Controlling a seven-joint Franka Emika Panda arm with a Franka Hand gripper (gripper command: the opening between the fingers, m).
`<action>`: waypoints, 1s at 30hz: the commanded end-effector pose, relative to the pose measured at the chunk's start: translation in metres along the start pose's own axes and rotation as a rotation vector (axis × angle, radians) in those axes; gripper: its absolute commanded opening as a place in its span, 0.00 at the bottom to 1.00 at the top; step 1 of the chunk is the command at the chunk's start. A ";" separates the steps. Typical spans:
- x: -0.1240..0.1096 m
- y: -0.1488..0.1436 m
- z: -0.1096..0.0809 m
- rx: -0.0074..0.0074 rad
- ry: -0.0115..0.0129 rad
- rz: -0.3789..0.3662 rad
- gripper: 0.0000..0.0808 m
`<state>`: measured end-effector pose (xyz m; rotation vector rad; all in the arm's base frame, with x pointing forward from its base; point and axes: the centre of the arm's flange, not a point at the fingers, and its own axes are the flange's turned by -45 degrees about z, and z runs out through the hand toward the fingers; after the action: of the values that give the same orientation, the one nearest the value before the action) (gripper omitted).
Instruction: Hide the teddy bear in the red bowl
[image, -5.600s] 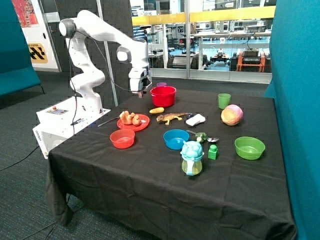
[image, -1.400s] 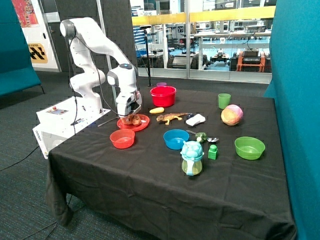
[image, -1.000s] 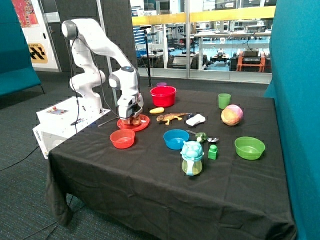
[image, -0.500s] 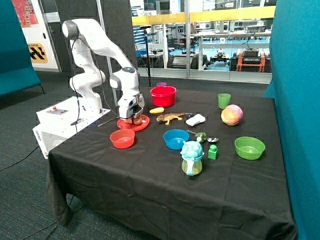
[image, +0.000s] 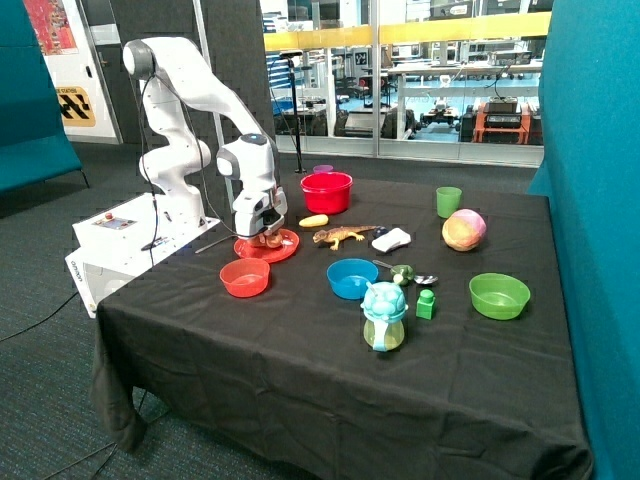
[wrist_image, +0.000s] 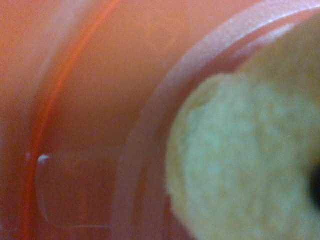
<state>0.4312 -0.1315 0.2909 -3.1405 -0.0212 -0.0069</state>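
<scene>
Wrist view: teddy bear (wrist_image: 240, 155) at right over red plate, orientation unreadable.

1. Bowls: four. One deep red bowl (image: 327, 191) at upper centre, one shallow orange-red bowl (image: 245, 277) at lower left, one blue bowl (image: 352, 278) at centre, one green bowl (image: 499, 295) at right.
2. Plates: one, a red plate (image: 284, 245) left of centre.
3. Cups: two, a green cup (image: 449, 201) at upper right and a purple cup behind the deep red bowl.
4. Soft toys: one, a teddy bear (image: 269, 238) on the plate.
5. Toy lizards: one, a lizard (image: 342, 235) at centre.
6. Balls: one, a pink-yellow ball (image: 464, 229) at right.
7. Green blocks: one, a block (image: 426, 303) right of centre.
8. Pale-blue figures: one, a figure (image: 384, 316) at lower centre.
9. Robot arms: one, an arm (image: 205, 95) at upper left, with one end effector (image: 262, 232).
10. Tables: one, a table (image: 330, 370).
</scene>
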 end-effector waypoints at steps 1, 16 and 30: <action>0.005 -0.006 -0.019 -0.0009 -0.0044 -0.030 0.00; 0.052 -0.072 -0.086 -0.0004 -0.0045 -0.235 0.00; 0.069 -0.178 -0.108 0.0001 -0.0045 -0.460 0.00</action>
<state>0.4859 -0.0164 0.3829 -3.1057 -0.5103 -0.0032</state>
